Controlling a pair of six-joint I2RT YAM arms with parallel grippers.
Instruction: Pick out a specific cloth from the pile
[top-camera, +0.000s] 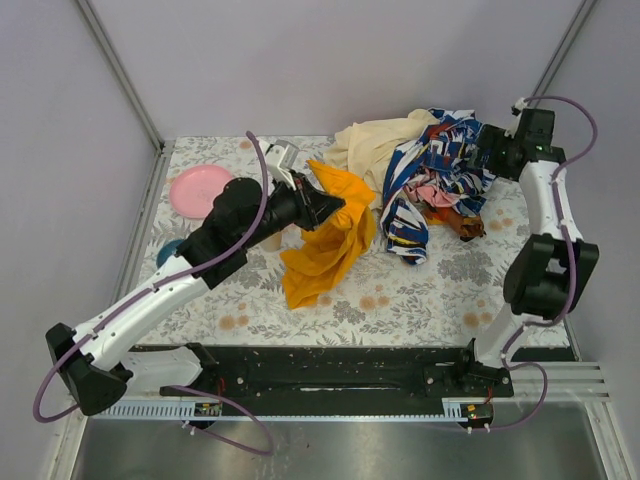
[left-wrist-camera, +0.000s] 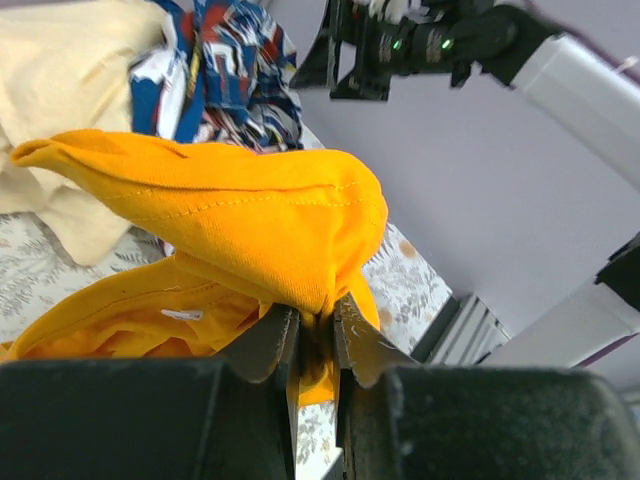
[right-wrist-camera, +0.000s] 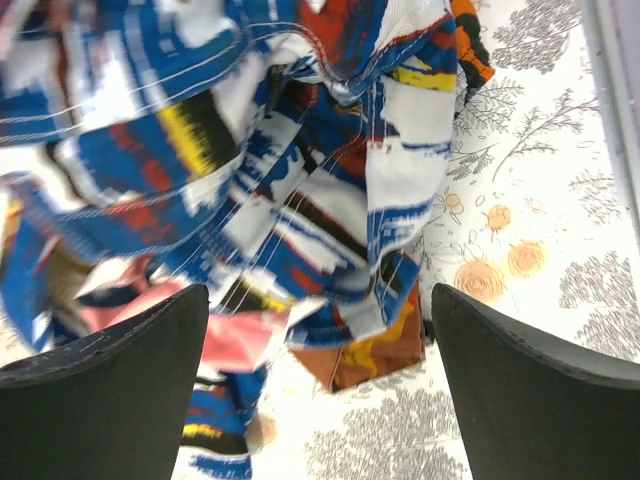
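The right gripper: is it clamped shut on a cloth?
No, the right gripper stands wide open, its fingers far apart, with the blue-white-red cloth lying loose beyond them.

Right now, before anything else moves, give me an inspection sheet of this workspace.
Surface: floral-patterned table, cloths on its far half.
Job's things: mustard-orange cloth lies left of the pile, one fold lifted, the rest trailing on the table.
Clutter: pink plate at far left; teal object partly hidden by the left arm.
Grippers: left gripper shut on the mustard-orange cloth; right gripper open above the pile's blue-white-red cloth.
Cables: a purple cable loops over the left arm, a second cable over the right arm.
Surroundings: pale walls, metal frame posts.
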